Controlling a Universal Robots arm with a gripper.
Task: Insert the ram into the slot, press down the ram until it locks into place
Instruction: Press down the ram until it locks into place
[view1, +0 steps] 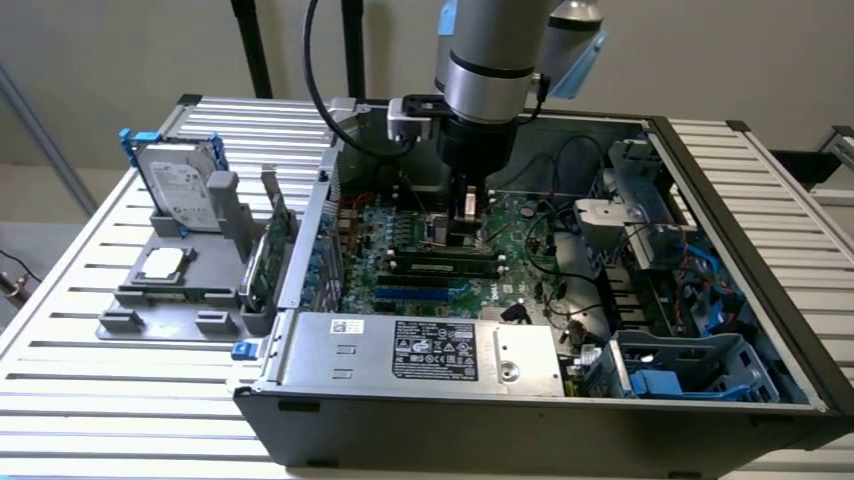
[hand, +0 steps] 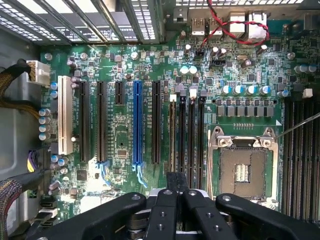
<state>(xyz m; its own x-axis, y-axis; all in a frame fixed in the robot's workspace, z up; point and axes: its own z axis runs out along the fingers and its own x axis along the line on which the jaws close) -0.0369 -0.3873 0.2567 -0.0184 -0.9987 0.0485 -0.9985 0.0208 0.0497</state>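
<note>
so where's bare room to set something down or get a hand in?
Free: slatted table in front of the grey holder tray, and the slats on the exterior view's right of the PC case. Crowded: inside the case, the gripper hangs over the motherboard beside the slot; cables and drive cage fill the rest.

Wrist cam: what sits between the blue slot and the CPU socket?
In the wrist view: one black card slot, then the row of narrow black memory sockets.
</note>
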